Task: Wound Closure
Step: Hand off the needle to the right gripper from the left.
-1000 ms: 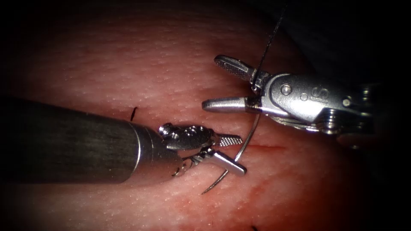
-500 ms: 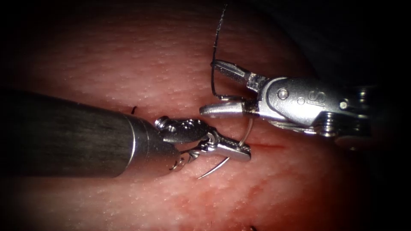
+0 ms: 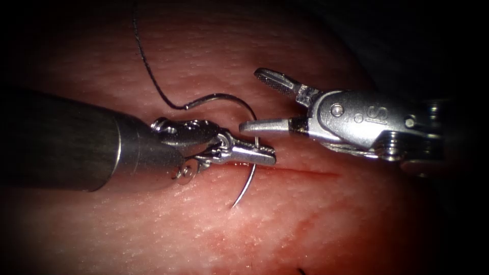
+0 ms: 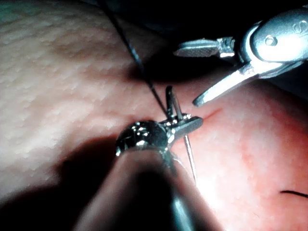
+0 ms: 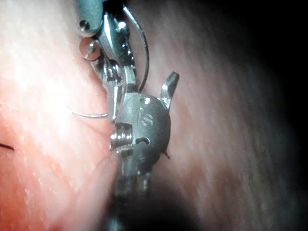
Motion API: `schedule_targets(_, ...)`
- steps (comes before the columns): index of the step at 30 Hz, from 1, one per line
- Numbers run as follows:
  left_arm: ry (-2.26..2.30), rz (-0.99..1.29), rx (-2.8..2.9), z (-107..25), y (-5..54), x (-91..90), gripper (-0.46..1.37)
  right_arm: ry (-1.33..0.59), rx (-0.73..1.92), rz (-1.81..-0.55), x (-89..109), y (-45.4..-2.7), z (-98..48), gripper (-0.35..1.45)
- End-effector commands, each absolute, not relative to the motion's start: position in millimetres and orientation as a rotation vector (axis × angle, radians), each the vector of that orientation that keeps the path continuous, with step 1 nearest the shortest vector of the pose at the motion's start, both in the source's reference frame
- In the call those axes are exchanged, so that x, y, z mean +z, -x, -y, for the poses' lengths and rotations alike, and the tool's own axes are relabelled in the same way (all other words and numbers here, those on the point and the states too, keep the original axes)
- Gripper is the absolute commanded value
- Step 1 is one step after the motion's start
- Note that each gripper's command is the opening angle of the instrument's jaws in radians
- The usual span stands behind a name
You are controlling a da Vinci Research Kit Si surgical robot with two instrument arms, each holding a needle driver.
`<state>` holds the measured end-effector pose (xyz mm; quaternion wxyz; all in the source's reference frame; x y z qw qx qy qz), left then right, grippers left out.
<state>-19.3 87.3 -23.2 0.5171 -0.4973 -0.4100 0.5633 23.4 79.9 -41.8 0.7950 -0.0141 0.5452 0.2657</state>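
My left tool (image 3: 266, 155) comes in from the left, its jaws shut on the curved needle (image 3: 250, 179) near the middle of its curve, just at the left end of the cut (image 3: 305, 173). The needle's tip (image 3: 235, 205) hangs free over the tissue (image 3: 326, 229), not in it. Its tail end arches up and left, where the dark thread (image 3: 147, 66) leaves it and runs upward. My right tool (image 3: 252, 100) stands open just right of the needle and holds nothing. In the left wrist view, the left tool (image 4: 192, 124) grips the needle (image 4: 190, 149) below the open right tool (image 4: 187, 75).
Red fluid (image 3: 310, 216) stains the tissue below and right of the cut. A short cut end of thread (image 3: 300, 271) lies at the lower edge; the cut end (image 4: 293, 194) also lies on the tissue in the left wrist view.
My left jaws closed on the needle, and the right tool stayed about as wide open as before. The left tool then carried the needle up and left; the thread swung to the left.
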Motion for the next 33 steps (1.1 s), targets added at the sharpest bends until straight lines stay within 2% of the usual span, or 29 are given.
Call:
schedule_targets(1,1.192,0.98,1.348,-87.4,19.3,-23.4,-0.35,0.035,0.574,-1.161,-42.1,-23.4,-80.0,1.19)
schedule_targets(8,1.146,0.908,1.321,-88.2,19.6,-24.9,-0.35,0.087,0.521,-1.088,-44.4,-24.3,-80.1,1.14)
schedule_targets(12,1.129,0.9,1.307,-88.8,19.9,-25.6,-0.35,0.091,0.434,-1.085,-45.6,-25.1,-80.5,0.92)
schedule_targets(14,1.134,0.891,1.315,-88.8,20.0,-25.6,-0.35,0.099,0.4,-1.072,-45.8,-25.3,-80.8,0.86)
schedule_targets(33,1.134,0.816,1.392,-89.0,20.6,-26.2,-0.35,0.063,0.262,-0.994,-46.7,-26.2,-82.6,0.84)
